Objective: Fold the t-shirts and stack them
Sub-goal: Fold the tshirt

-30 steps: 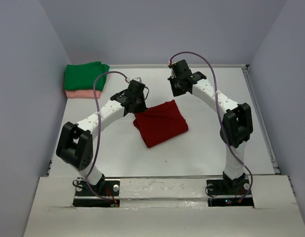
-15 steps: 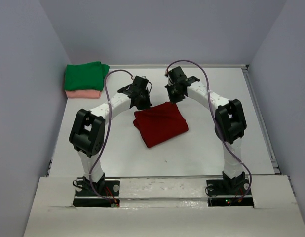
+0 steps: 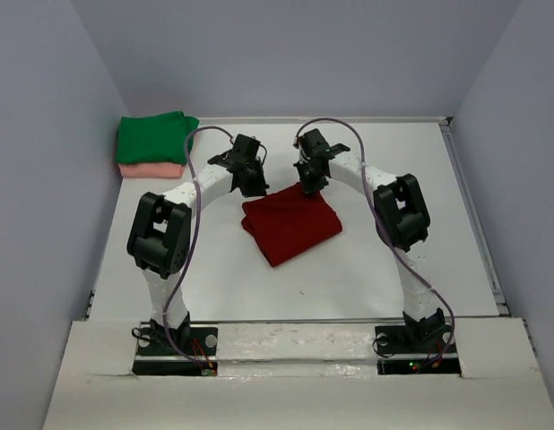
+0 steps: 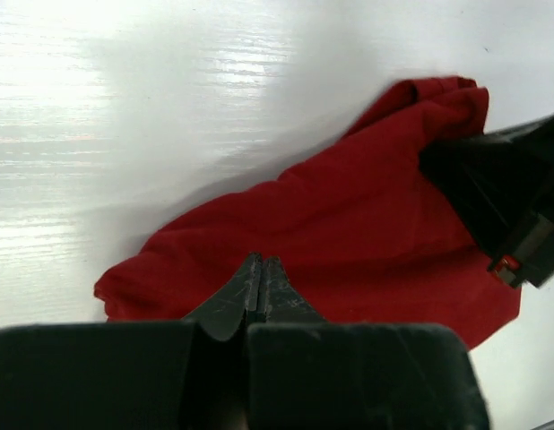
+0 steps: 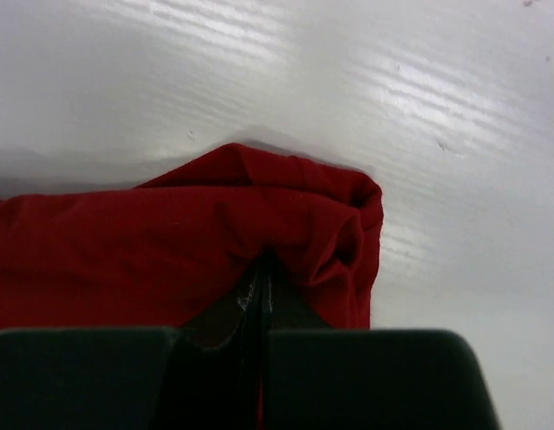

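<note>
- Plain dark red t-shirt [image 3: 290,224] at my black left gripper [image 3: 256,188] and right gripper [image 3: 305,187].
- Bright green t-shirt [image 3: 154,137] and salmon pink t-shirt [image 3: 150,169], well left of my left gripper.
- White desk [image 3: 367,269].

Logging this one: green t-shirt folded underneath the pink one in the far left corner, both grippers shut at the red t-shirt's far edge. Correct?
Not quite. The green t-shirt lies on top of the pink t-shirt, not underneath, as the top external view shows. The rest holds: left gripper and right gripper are shut at the far edge of the red t-shirt.
</note>
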